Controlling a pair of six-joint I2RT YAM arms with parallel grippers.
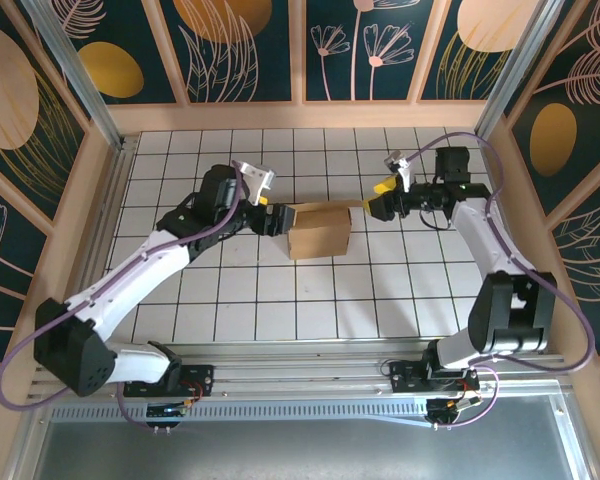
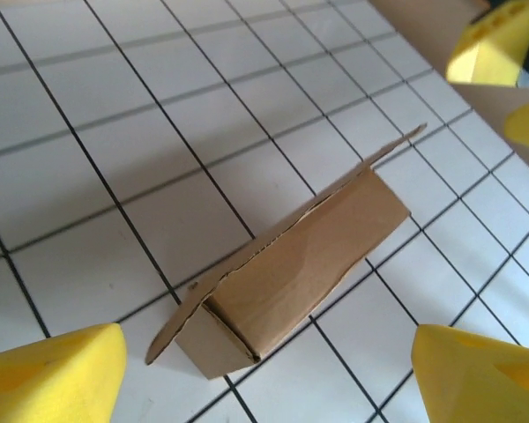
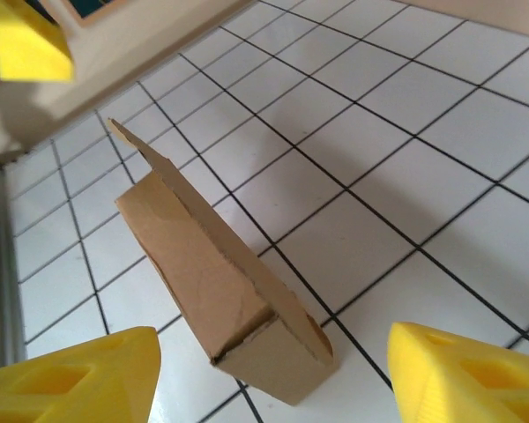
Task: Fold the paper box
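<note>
Paper box (image 1: 320,230): thin plain brown kraft cardboard, folded into a low rectangular block. It lies on the worktop near the middle, between my two claws. From my left wrist the paper box (image 2: 309,264) sits diagonal, its near end closed. One thin flap sticks out past the long upper edge. From my right wrist the paper box (image 3: 212,282) shows that flap along its top edge, overhanging the far end.

Left claw (image 1: 277,218): spread wide, gripping nothing, at the box's left end. Its yellow wedge-shaped pads (image 2: 53,374) sit either side of the near end, with bare tile between pad and cardboard.

Right claw (image 1: 378,203): spread open, empty, just beside the box's right end near the flap tip. Its pads (image 3: 79,379) flank the box end without touching it.

From above I can't tell whether the left claw brushes the cardboard.

Worktop (image 1: 280,300): white square tiles, dark grid lines. Around it is a pale wooden frame (image 1: 310,115) with dark teal panels (image 1: 240,50) printed with gold and pink plants. A silver aluminium rail (image 1: 300,372) at the near edge carries both arm bases.
</note>
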